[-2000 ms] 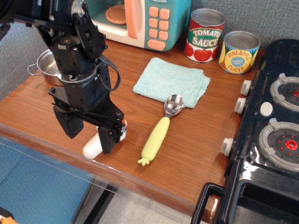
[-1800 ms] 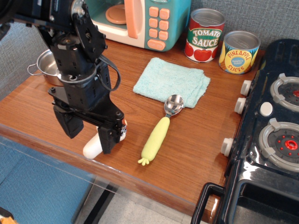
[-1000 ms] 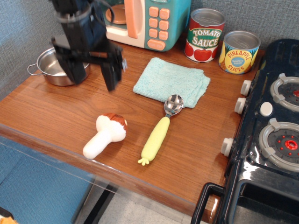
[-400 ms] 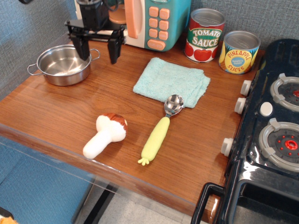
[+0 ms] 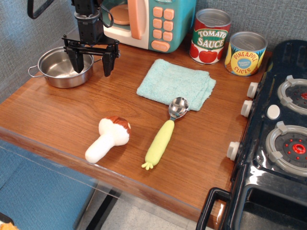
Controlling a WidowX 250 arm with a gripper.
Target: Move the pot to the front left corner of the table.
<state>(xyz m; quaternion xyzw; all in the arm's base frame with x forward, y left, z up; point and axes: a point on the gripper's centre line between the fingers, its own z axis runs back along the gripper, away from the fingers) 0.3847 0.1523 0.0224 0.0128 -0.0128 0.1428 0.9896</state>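
The small shiny steel pot (image 5: 58, 68) with wire loop handles sits at the back left of the brown wood-grain table (image 5: 72, 112). My black gripper (image 5: 92, 62) hangs open over the pot's right rim. One finger is over the pot's inside, the other is outside to its right over the table. It holds nothing.
A toy mushroom (image 5: 108, 138) and a yellow-handled spoon (image 5: 164, 132) lie near the front edge. A teal cloth (image 5: 176, 83) lies mid-table. A toy microwave (image 5: 148, 21), a tomato sauce tin (image 5: 210, 36) and a pineapple tin (image 5: 245, 53) stand at the back. A black toy stove (image 5: 276, 139) is at the right.
My gripper has risen from the mushroom at the front, swung back and left, and come down over the pot's right rim. It stays open. The pot has not moved.
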